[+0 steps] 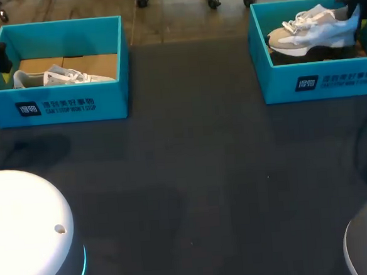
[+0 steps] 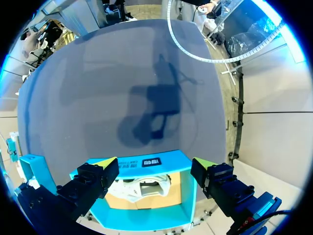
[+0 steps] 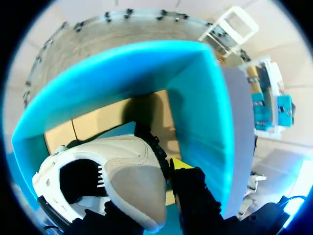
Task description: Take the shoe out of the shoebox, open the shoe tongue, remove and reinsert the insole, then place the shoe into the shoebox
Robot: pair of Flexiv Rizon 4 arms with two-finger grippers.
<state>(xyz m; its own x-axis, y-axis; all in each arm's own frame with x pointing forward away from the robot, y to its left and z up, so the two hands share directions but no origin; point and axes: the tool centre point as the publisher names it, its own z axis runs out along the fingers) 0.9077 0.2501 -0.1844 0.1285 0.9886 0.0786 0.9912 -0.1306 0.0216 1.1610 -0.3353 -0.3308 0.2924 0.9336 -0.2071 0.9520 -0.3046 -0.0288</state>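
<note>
While the left gripper (image 2: 154, 164) is hanging wide open, holding nothing, over the left shoebox (image 1: 74, 104) at the far left corner of the table (image 1: 192, 174), one white shoe (image 1: 59, 77) lying inside, the right gripper (image 3: 146, 188) is clamping the heel of the second shoe (image 1: 314, 27) inside the right shoebox (image 1: 318, 81) at the far right corner.

I looked down on a dark grey table (image 1: 192, 174), matte and wide, with soft shadows lying across its top.
</note>
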